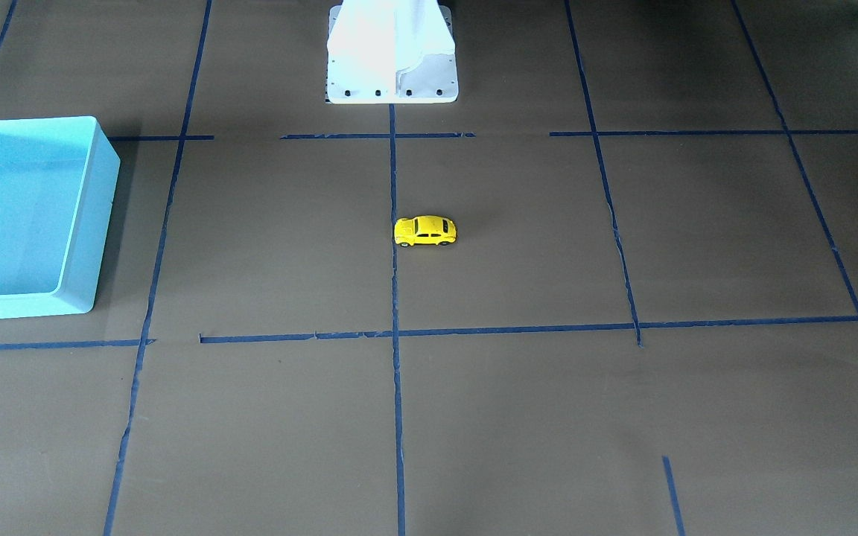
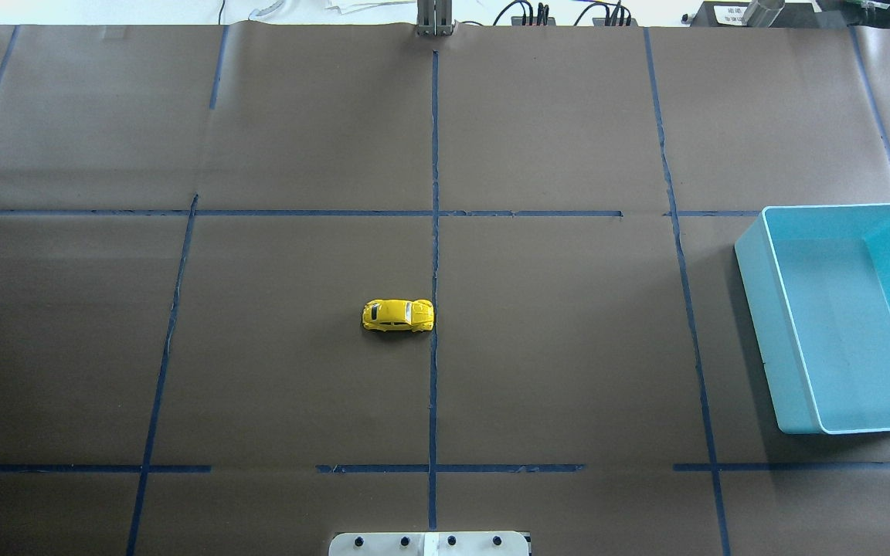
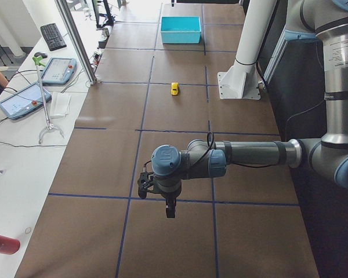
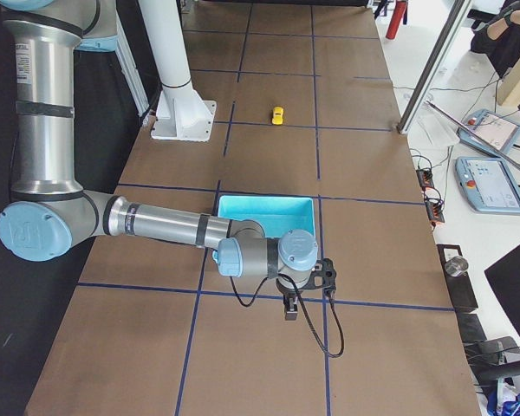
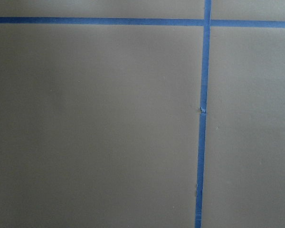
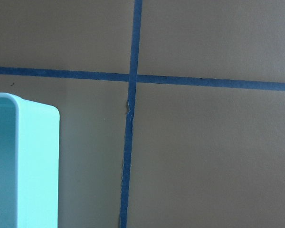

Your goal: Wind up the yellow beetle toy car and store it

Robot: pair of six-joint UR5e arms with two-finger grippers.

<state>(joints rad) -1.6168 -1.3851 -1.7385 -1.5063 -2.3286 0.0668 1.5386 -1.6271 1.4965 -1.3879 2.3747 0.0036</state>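
Observation:
The yellow beetle toy car [image 2: 398,315] stands on its wheels at the table's middle, beside the centre tape line; it also shows in the front view [image 1: 425,231] and small in both side views [image 3: 174,88] [image 4: 278,115]. The empty turquoise bin [image 2: 758,262] sits at the robot's right. My left gripper [image 3: 170,211] hangs over the table's far left end, well away from the car. My right gripper [image 4: 289,310] hangs just beyond the bin's outer side. Both show only in the side views, so I cannot tell whether they are open or shut.
Brown paper with blue tape lines [image 2: 434,193] covers the table. The robot's white base [image 1: 392,59] stands at the near edge. The right wrist view shows a bin corner [image 6: 38,156]. Tablets and cables lie on the operators' bench [image 3: 23,98].

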